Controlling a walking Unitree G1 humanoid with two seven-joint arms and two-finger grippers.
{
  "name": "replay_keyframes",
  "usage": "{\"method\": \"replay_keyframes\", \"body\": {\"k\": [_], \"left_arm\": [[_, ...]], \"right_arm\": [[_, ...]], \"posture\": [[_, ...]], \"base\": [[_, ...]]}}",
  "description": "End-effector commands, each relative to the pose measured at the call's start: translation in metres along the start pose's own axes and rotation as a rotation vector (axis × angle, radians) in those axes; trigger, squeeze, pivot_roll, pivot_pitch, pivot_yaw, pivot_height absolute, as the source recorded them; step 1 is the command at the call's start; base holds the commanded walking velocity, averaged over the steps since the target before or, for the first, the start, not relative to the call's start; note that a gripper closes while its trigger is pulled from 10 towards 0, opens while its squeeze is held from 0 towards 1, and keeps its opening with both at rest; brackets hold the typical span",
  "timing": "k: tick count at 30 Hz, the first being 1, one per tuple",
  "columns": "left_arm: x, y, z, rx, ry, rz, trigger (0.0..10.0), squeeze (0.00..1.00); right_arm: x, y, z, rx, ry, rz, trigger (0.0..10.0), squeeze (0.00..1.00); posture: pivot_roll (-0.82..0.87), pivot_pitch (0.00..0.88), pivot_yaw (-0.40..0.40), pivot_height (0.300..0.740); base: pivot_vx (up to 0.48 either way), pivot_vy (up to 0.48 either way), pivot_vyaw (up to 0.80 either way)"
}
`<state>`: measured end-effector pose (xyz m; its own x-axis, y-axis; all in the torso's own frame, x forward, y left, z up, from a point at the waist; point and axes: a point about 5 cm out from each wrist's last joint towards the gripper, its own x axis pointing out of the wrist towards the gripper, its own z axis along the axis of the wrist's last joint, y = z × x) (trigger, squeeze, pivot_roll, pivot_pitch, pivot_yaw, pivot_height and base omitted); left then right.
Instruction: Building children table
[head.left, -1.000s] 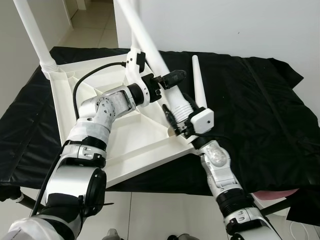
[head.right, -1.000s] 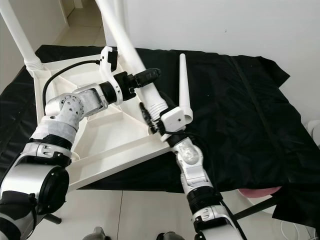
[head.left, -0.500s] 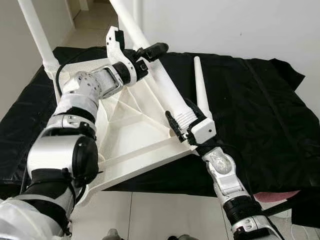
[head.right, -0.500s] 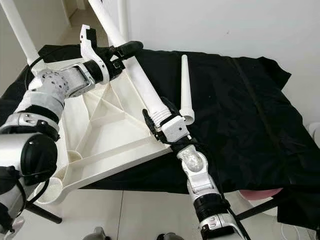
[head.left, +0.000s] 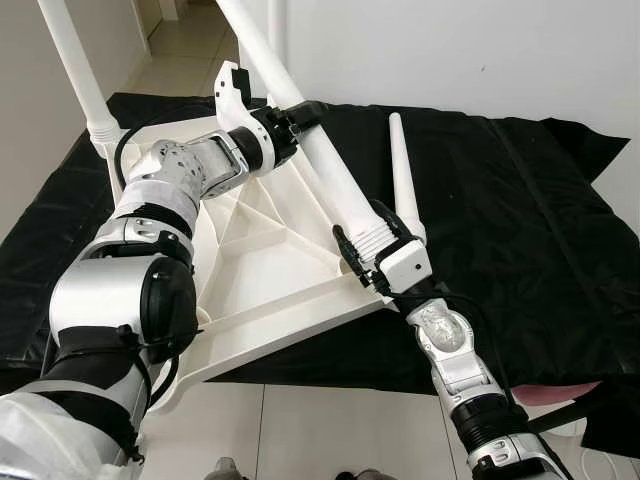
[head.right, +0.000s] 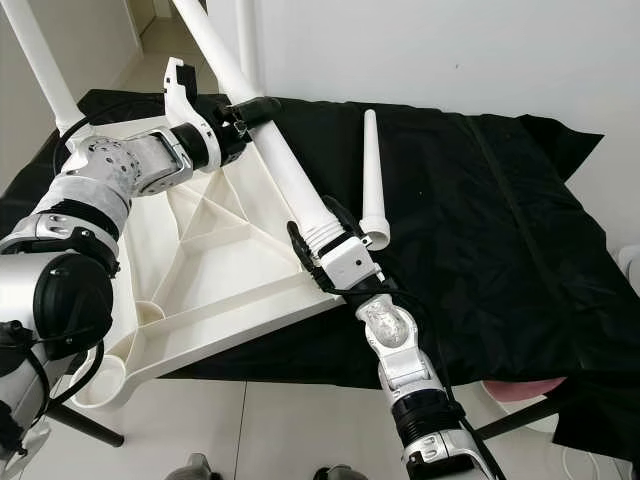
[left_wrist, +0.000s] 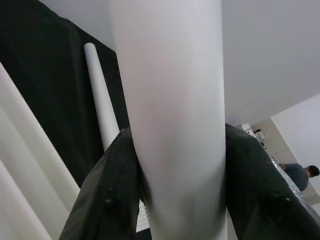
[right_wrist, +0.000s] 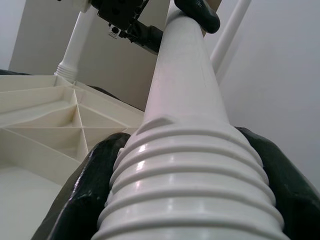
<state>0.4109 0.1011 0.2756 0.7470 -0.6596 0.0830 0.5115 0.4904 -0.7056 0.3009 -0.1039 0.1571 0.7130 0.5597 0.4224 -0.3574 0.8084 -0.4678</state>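
An upside-down white plastic tabletop (head.left: 262, 275) lies on a black cloth. A white table leg (head.left: 335, 185) slants from the upper left down to the tabletop's near right corner. My left gripper (head.left: 300, 113) is shut on the leg's smooth shaft, high up; its fingers (left_wrist: 107, 200) hug the shaft (left_wrist: 170, 110). My right gripper (head.left: 365, 250) is shut on the leg's ribbed end (right_wrist: 185, 175) just above the corner socket. Another leg (head.left: 75, 70) stands in the far left corner. A loose leg (head.left: 402, 170) lies on the cloth beside my right gripper.
The black cloth (head.left: 520, 200) covers a low table with free room on its right half. Another upright leg (head.right: 245, 40) rises behind the tabletop. Tiled floor (head.left: 300, 430) lies in front, and a white wall stands behind. A person (left_wrist: 300, 175) is far off.
My left gripper has moved up the leg's shaft, away from the ribbed end, toward the far left. My right gripper keeps its hold at the ribbed end. The view shifted slightly.
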Motion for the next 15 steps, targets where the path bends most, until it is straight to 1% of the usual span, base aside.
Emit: {"method": "replay_keyframes", "body": {"k": [1, 4, 5, 8, 9, 10, 13, 14, 15], "left_arm": [[0.0016, -0.0042, 0.0036, 0.036, 0.004, -0.018, 0.0, 0.0], [0.0017, -0.0046, 0.0056, 0.038, -0.003, -0.015, 0.0, 0.0], [0.0015, -0.004, 0.0065, 0.04, -0.008, -0.008, 0.0, 0.0], [0.0014, -0.0037, 0.007, 0.037, -0.012, -0.006, 0.0, 0.0], [0.0014, -0.0037, 0.0073, 0.039, -0.007, -0.003, 10.0, 0.0], [0.0014, -0.0048, 0.0087, 0.025, -0.016, -0.014, 10.0, 0.0], [0.0014, -0.0064, 0.0101, 0.018, -0.021, -0.026, 10.0, 0.0], [0.0017, -0.0077, 0.012, 0.042, -0.027, -0.025, 10.0, 0.0], [0.0017, -0.0077, 0.012, 0.042, -0.027, -0.025, 10.0, 0.0]], "right_arm": [[0.0032, 0.0012, 0.0046, -0.022, -0.035, 0.022, 10.0, 0.0], [0.0038, 0.001, 0.0044, -0.016, -0.035, 0.016, 10.0, 0.0], [0.0046, 0.0018, 0.0051, 0.01, -0.041, 0.021, 10.0, 1.0], [0.0052, 0.0023, 0.0057, 0.03, -0.045, 0.025, 10.0, 1.0], [0.006, 0.0025, 0.0063, 0.046, -0.047, 0.017, 10.0, 1.0], [0.0066, 0.0027, 0.007, 0.047, -0.051, 0.015, 10.0, 1.0], [0.0072, 0.0032, 0.0073, 0.065, -0.049, 0.006, 10.0, 1.0], [0.0076, 0.0046, 0.0079, 0.077, -0.049, 0.001, 10.0, 1.0], [0.0076, 0.0046, 0.0079, 0.077, -0.049, 0.001, 10.0, 1.0]], "posture": [[0.01, 0.0, -0.014, 0.74], [0.01, 0.0, -0.017, 0.74], [0.01, 0.0, -0.016, 0.74], [0.01, 0.0, -0.017, 0.74], [0.01, 0.0, -0.015, 0.74], [0.01, 0.0, -0.015, 0.74], [0.01, 0.0, -0.015, 0.74], [0.01, 0.0, -0.015, 0.74], [0.01, 0.0, -0.015, 0.74]], "base": [[0.0, 0.0, 0.0], [0.0, 0.0, 0.0], [0.0, 0.0, 0.0], [0.0, 0.0, 0.0], [0.0, 0.0, 0.0], [0.0, 0.0, 0.0], [0.0, 0.0, 0.0], [0.0, 0.0, 0.0], [0.0, 0.0, 0.0]]}}
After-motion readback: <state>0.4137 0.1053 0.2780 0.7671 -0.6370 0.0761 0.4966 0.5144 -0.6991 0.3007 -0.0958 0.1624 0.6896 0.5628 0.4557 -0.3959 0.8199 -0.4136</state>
